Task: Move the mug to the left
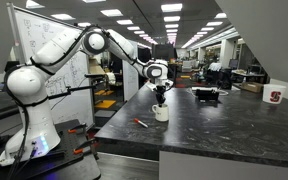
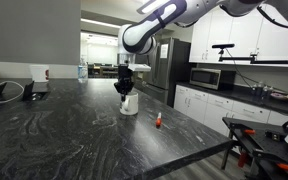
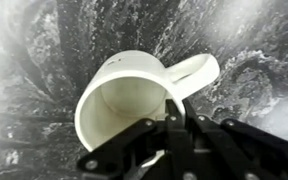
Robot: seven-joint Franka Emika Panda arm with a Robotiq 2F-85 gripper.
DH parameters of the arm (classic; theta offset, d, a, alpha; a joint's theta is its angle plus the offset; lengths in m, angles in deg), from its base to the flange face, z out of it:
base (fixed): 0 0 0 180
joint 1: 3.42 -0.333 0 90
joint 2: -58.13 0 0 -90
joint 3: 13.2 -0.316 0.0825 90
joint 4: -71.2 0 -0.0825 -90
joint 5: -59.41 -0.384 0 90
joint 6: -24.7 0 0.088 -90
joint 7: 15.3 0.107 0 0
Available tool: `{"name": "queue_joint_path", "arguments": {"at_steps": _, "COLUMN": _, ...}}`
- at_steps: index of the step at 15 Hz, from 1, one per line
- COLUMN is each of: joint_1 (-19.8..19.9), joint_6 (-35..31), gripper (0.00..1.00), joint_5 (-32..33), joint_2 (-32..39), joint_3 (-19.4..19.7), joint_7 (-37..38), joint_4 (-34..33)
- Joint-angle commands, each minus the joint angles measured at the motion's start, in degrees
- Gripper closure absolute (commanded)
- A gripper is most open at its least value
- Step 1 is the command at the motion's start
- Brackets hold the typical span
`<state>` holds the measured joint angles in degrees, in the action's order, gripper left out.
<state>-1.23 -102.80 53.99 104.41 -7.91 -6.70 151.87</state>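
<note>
Dark marbled counter point(image 2: 74, 135) in an open office kitchen, with strip lights overhead and cabinets and a microwave behind. We noted the mug point(image 2: 130, 104) standing upright on the counter near one long edge. In both exterior views the jaws sat directly over it, low enough to meet the rim.

In the wrist view the mug's mouth faced the camera and its handle point(image 3: 196, 72) pointed to the upper right. The dark jaws seemed to straddle the rim wall beside the handle root — clamped on the wall.

We judged the step in hand to be securing the grip before any sideways travel. To do it well we would stay firmly closed on the wall, lift only slightly, and carry the mug level, since a rim pinch lets a mug swing. A small red object point(image 2: 157, 121) lay near on the counter, apart from the mug — worth steering clear of.
</note>
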Motion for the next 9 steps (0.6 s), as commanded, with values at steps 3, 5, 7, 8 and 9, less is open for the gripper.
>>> {"name": "queue_joint_path", "arguments": {"at_steps": 3, "joint_1": -1.83, "joint_6": -0.39, "gripper": 0.98, "joint_5": 3.11, "joint_2": -5.21, "joint_3": -0.56, "joint_7": 0.88, "joint_4": 5.20}}
{"name": "queue_joint_path", "arguments": {"at_steps": 5, "joint_1": -2.61, "joint_6": -1.10, "gripper": 0.98, "joint_5": 2.65, "joint_2": -8.48, "joint_3": -2.06, "joint_7": -0.18, "joint_4": 8.76}}
{"name": "queue_joint_path", "arguments": {"at_steps": 7, "joint_1": -3.21, "joint_6": -0.92, "gripper": 0.98, "joint_5": 1.88, "joint_2": -12.20, "joint_3": -4.01, "joint_7": -1.31, "joint_4": 12.56}}
{"name": "queue_joint_path", "arguments": {"at_steps": 8, "joint_1": -3.90, "joint_6": -1.23, "gripper": 0.98, "joint_5": 2.12, "joint_2": -14.09, "joint_3": -4.74, "joint_7": -1.61, "joint_4": 14.74}}
{"name": "queue_joint_path", "arguments": {"at_steps": 9, "joint_1": -4.59, "joint_6": -1.66, "gripper": 0.98, "joint_5": 2.49, "joint_2": -15.91, "joint_3": -5.58, "joint_7": -2.26, "joint_4": 17.01}}
